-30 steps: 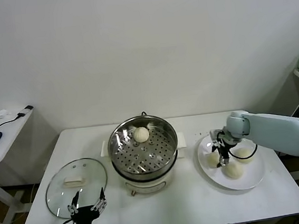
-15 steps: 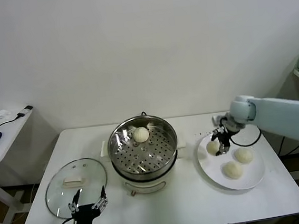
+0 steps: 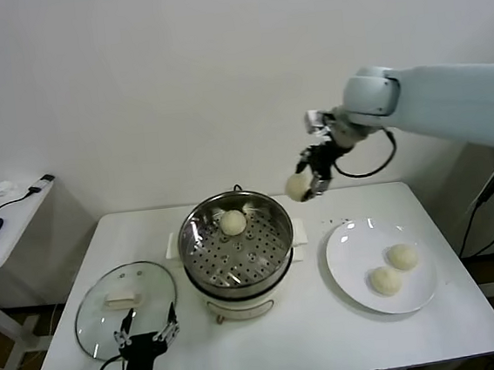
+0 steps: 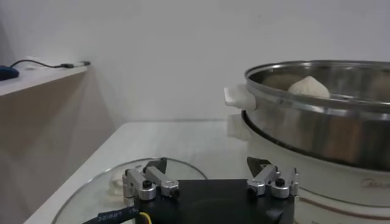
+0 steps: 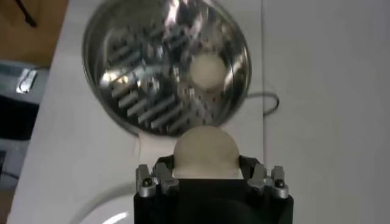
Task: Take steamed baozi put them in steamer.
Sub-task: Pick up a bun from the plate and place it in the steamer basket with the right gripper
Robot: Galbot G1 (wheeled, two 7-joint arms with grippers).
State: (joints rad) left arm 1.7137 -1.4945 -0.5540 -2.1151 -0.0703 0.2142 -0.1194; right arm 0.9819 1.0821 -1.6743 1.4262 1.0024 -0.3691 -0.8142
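Note:
My right gripper [image 3: 308, 182] is shut on a cream-white baozi [image 3: 297, 187] and holds it in the air above the table, just right of the steamer's far rim. In the right wrist view the held baozi [image 5: 205, 152] sits between the jaws of the right gripper [image 5: 206, 173], not yet over the steamer [image 5: 166, 64]. The shiny steel steamer [image 3: 200, 261] on its white pot base holds one baozi [image 3: 233, 221] at the back. Two more baozi [image 3: 402, 256] [image 3: 384, 280] lie on the white plate [image 3: 352, 254]. My left gripper [image 3: 144, 337] is open, parked low by the glass lid.
A round glass lid [image 3: 102, 317] with a white handle lies left of the steamer; it also shows in the left wrist view [image 4: 103, 189]. A side table [image 3: 9, 217] with a blue mouse stands at far left. A black cord runs behind the steamer.
My right gripper has lifted one baozi off the plate and carried it up and left toward the steamer. The plate now holds two baozi. The left arm has not moved.

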